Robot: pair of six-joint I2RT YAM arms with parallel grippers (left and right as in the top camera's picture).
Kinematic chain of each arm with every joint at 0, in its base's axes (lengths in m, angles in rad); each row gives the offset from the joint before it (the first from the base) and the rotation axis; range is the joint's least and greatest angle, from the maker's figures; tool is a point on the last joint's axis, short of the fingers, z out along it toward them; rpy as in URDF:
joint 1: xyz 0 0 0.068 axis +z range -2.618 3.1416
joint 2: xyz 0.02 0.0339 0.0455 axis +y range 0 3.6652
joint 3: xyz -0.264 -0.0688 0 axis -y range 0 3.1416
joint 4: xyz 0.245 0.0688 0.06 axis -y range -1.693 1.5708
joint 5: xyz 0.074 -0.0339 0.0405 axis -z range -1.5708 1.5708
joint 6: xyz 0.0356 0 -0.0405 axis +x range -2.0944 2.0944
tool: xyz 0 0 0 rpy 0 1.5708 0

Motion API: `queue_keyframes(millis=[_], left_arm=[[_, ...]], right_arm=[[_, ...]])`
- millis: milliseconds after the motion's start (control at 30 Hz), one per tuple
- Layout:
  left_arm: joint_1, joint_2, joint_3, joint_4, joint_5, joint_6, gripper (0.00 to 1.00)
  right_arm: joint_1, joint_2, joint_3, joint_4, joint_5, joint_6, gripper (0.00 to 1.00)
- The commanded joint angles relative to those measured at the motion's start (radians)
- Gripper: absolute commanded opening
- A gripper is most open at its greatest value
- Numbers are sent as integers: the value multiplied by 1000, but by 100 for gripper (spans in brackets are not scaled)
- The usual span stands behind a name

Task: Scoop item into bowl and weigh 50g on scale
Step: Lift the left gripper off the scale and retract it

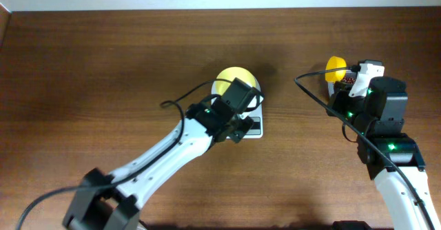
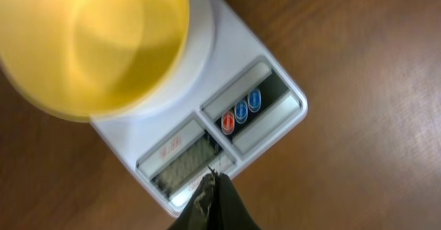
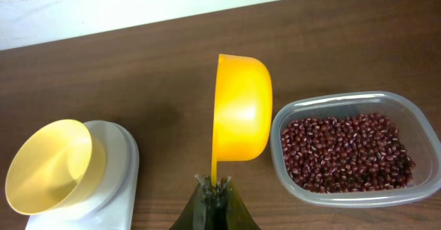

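Robot test bench, dark wood-grain table (image 1: 103,65) -- plain white backdrop (image 3: 69,6) beyond, two cabled robot arms (image 1: 172,147)

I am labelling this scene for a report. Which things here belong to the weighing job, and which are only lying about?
Belonging to the job:
beans in the clear tub; yellow scoop, held by the right claw; yellow bowl on the white scale.

Only lying about:
no loose thing visible, only the wooden table underneath.

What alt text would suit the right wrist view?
The right end effector grips a yellow scoop by its handle, between a clear tub of red-brown beans and a yellow bowl on a white scale.
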Motion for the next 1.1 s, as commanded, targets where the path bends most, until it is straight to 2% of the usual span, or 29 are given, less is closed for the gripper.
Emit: queue_keyframes(millis=[0, 100, 167, 200, 233, 267, 300, 333, 467, 700, 800, 933, 1067], left_arm=[[0, -94, 0, -106, -16, 13, 6], [0, -157, 0, -184, -112, 13, 14], [0, -190, 0, -238, -195, 13, 30], [0, -201, 0, -264, -215, 13, 40], [0, -208, 0, -289, -229, 13, 57], [0, -211, 0, -307, -231, 13, 69], [0, -212, 0, -325, -231, 13, 92], [0, -212, -1, -343, -231, 13, 99], [1, -212, -1, -371, -255, 13, 99], [5, -212, -1, -387, -256, 17, 99], [10, -212, -1, -394, -208, 76, 99], [14, -228, 11, -414, 7, 259, 99], [54, -267, 39, -480, 31, 259, 99]], right_arm=[[-4, 3, 30, 8, 4, -4, 4], [-4, 3, 30, 33, 4, 5, 4], [-5, 3, 30, 58, 3, 78, 4], [-4, 3, 30, 76, 4, 94, 4], [-5, 3, 30, 106, 4, 93, 4], [-5, 4, 30, 146, 5, 93, 4], [-4, 7, 30, 195, 4, 94, 4], [-4, 13, 30, 251, 4, 94, 4], [-4, 68, 30, 447, 5, 134, 4], [-5, 224, 30, 687, 5, 180, 4], [-5, 248, 31, 723, 5, 180, 4], [-5, 248, 50, 723, 5, 179, 4], [-5, 247, 59, 723, 5, 179, 4]])
